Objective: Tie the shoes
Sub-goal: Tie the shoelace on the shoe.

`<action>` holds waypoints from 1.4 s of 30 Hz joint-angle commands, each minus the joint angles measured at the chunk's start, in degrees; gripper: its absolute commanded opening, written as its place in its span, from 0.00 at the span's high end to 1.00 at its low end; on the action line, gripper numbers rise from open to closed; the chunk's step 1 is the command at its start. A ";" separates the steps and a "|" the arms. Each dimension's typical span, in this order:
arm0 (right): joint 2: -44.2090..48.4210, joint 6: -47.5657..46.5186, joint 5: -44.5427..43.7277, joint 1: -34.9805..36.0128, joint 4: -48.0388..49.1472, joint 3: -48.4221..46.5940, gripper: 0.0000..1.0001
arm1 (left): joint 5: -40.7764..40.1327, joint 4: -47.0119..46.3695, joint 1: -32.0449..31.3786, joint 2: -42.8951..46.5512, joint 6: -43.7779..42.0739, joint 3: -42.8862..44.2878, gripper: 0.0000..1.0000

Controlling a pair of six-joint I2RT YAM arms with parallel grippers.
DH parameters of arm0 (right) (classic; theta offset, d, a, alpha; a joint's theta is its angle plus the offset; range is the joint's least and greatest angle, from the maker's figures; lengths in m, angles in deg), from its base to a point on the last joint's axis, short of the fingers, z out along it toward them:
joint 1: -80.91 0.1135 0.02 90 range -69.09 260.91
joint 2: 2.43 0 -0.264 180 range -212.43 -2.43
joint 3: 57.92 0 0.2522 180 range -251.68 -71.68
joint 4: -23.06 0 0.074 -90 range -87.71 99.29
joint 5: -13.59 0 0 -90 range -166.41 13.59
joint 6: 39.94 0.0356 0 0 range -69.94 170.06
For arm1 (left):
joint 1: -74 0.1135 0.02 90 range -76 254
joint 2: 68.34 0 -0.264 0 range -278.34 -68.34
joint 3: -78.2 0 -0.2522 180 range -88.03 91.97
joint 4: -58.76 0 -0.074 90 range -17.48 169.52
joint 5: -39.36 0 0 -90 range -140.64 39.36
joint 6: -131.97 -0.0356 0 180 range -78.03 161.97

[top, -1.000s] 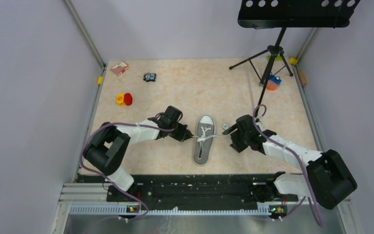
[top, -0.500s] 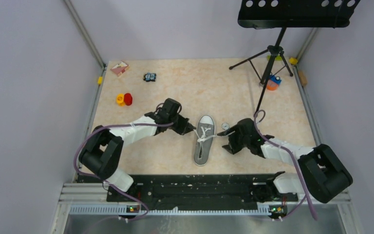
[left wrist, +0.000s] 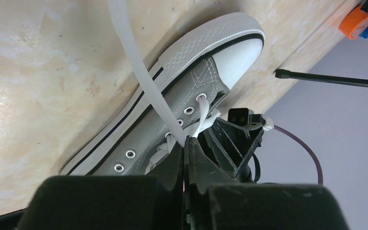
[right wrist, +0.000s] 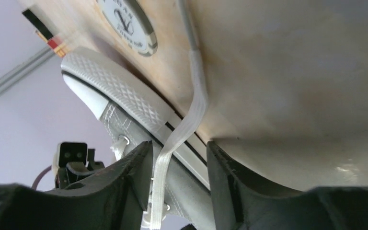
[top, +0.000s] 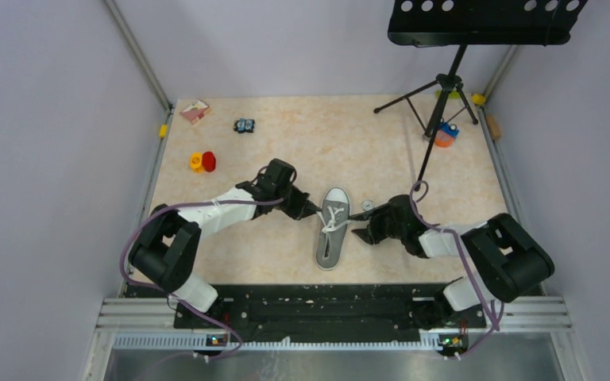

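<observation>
Right arm has folded in over the last second. The right gripper now sits just beside the sneaker, its jaws narrowing. The left gripper has crept toward the toe.

Near to far:
- The heel points at our bases, short of the table's near edge. The long axis runs near-to-far, with the toe tipped slightly right.
- We flank the sneaker at the eyelets, both tips about equally close.
- The left fingers are pressed together, pinching the left lace close to the eyelet row.
- The right fingers are spread. The right lace runs flat between them, not gripped yet, with the sole just behind it.
- So the lace lies straight ahead between the right pads. We judge that closing is all this step needs, then pulling outward.

Room:
- Bare tabletop lies between the left elbow and the sneaker.
- On the right we're tight, because the elbow sits close to the table's right edge.
- A round disc sits just beyond the right gripper.
- The tripod stand has its legs farther back on the right.
- The red and yellow pieces are well apart at far left.
</observation>
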 commanded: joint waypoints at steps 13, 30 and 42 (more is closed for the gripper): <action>-2.05 2.05 -6.14 -0.87 -0.70 -0.40 0.63 | 1.76 -5.82 0.23 1.79 -1.09 -1.64 1.00; 15.25 -8.48 -16.09 -3.56 -16.66 -2.66 1.00 | 2.90 -9.63 3.53 6.25 -2.89 -8.66 1.00; 27.79 -23.15 -21.50 -3.66 -32.11 -10.43 1.00 | -0.25 1.14 4.07 12.53 -16.77 -4.66 1.00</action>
